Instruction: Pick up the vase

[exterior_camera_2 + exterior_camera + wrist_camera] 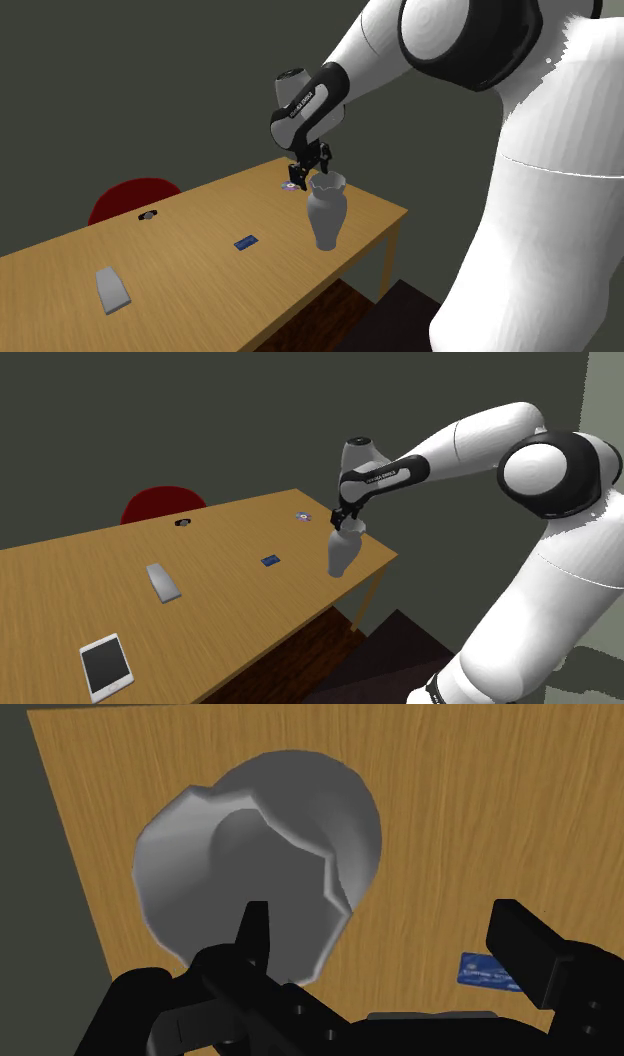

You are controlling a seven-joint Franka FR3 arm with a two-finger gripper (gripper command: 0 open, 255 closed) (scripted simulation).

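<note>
Wrist view: grey vase (pixel 250 844) beneath spread claw (pixel 382 916), rim between fingers.

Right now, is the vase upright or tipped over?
Upright. The grey vase stands on its base on the table, mouth facing up toward the open hand at its rim.

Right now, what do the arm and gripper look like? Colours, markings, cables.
Arm: rounded white shells, dark bands at the joints. Wrist link: dark, small white lettering, pale grey cap. Gripper: all black, two blocky fingers. No loose cables visible.
</note>
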